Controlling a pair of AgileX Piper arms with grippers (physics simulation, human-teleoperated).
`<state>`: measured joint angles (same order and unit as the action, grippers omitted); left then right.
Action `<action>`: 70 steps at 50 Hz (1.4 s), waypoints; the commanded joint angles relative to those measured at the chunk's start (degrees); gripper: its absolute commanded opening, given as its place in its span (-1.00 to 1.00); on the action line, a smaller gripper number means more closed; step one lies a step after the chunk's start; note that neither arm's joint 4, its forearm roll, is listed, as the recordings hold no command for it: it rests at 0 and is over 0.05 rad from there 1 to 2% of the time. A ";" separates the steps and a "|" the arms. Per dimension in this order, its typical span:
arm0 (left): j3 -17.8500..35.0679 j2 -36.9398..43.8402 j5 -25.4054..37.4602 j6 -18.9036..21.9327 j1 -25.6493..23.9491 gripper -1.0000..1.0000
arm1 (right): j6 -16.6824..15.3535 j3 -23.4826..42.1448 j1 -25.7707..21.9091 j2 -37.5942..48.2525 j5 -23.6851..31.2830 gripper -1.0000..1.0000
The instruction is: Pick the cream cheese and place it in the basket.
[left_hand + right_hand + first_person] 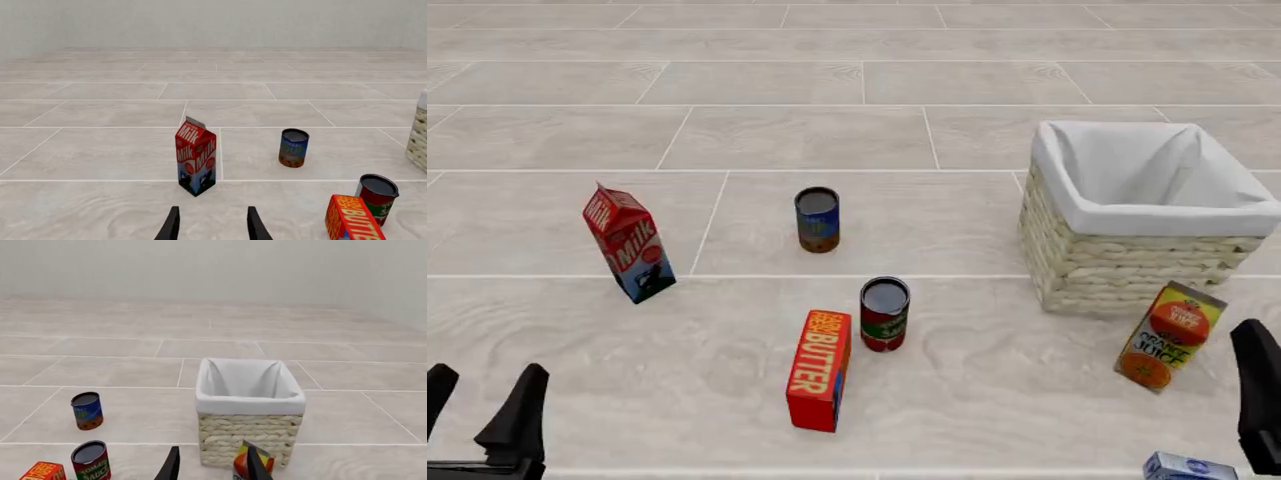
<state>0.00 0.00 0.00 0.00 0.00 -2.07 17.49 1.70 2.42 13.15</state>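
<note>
The cream cheese (1188,467), a small pale blue-and-white box, lies at the near right edge of the front view, partly cut off. It does not show in either wrist view. The basket (1121,270) is woven wicker with a white liner and stands at the right; it also shows in the right wrist view (248,432), and its edge shows in the left wrist view (419,140). My left gripper (478,410) is open and empty at the near left (212,225). My right gripper (212,465) is open and empty; one finger (1257,395) shows just above the cream cheese.
A milk carton (627,243) stands at the left, with a blue can (817,219) mid-table. A red sauce can (884,313) and a red-orange butter box (818,370) stand nearer. An orange juice carton (1169,335) leans in front of the basket.
</note>
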 commanded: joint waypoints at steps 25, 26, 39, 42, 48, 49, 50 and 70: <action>0.00 0.00 0.00 0.00 0.00 1.00 | -26.76 29.05 -8.93 15.58 34.19 1.00; 0.00 0.00 0.00 0.00 0.00 1.00 | -28.78 31.79 -9.06 16.18 36.67 1.00; 0.00 0.00 0.00 0.00 0.00 1.00 | -36.98 35.42 -11.24 20.10 53.13 1.00; 0.00 0.00 0.00 0.00 0.00 1.00 | -40.15 37.26 -10.66 22.03 56.69 1.00; 0.00 0.00 0.00 0.00 0.00 1.00 | -42.62 38.68 -9.40 25.73 56.72 1.00; 0.00 0.00 0.00 0.00 0.00 1.00 | -42.26 38.68 -9.97 26.69 56.73 1.00; 0.00 0.00 0.00 0.00 0.00 1.00 | -43.07 38.23 -10.11 26.75 56.74 1.00; 0.00 0.00 0.00 0.00 0.00 1.00 | -54.50 27.43 -5.05 32.08 52.98 1.00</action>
<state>0.00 0.00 0.00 0.00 0.00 -52.52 48.25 -5.16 31.16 67.50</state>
